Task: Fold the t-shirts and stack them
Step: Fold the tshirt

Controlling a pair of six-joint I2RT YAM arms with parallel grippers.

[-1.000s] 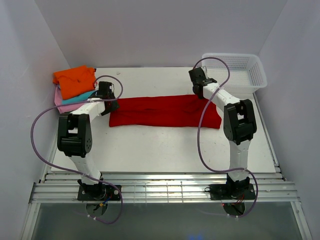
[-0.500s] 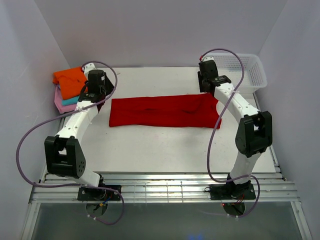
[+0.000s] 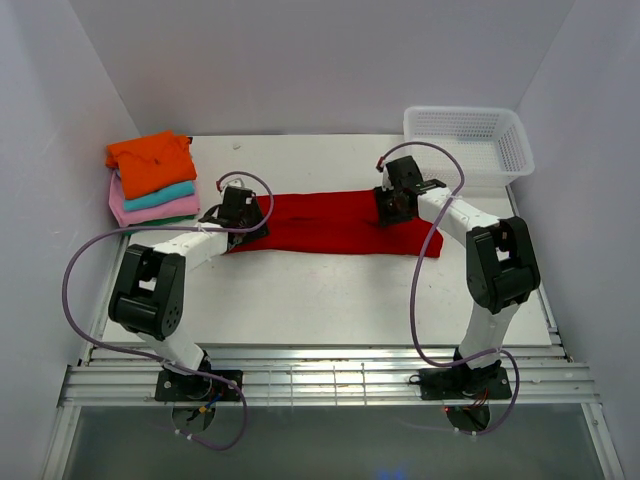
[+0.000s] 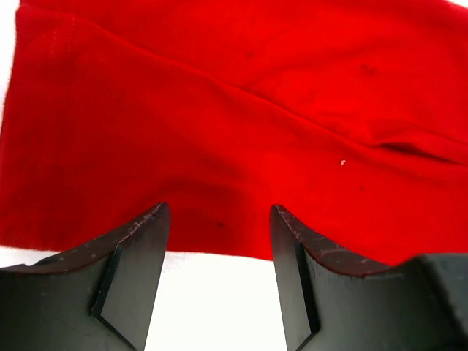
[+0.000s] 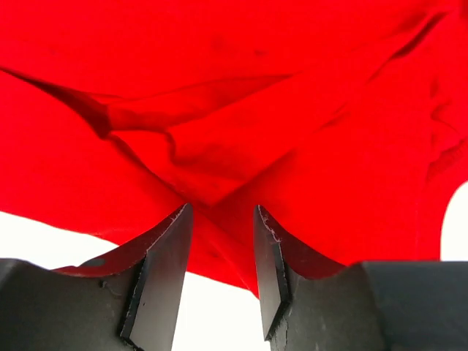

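The red t-shirt (image 3: 320,222) lies as a long folded band across the middle of the table. My left gripper (image 3: 240,212) is low over its left end. In the left wrist view the left gripper (image 4: 218,212) is open, its tips over the near edge of the red cloth (image 4: 219,110), with bare table between the fingers. My right gripper (image 3: 396,202) is over the shirt's right part. In the right wrist view the right gripper (image 5: 223,212) is open, with a wrinkled fold of red cloth (image 5: 219,73) between its fingers. The orange t-shirt (image 3: 150,160) tops a stack with teal (image 3: 165,192), pink (image 3: 135,210) and dark green ones.
A white mesh basket (image 3: 465,135) stands at the back right corner. The stack of shirts sits at the back left by the left wall. White walls close in on three sides. The shirt's right end (image 3: 425,238) is slightly rumpled.
Both arms came in from the far corners and moved over the red shirt: the left from beside the stack to the left end, the right from near the basket to the right part.
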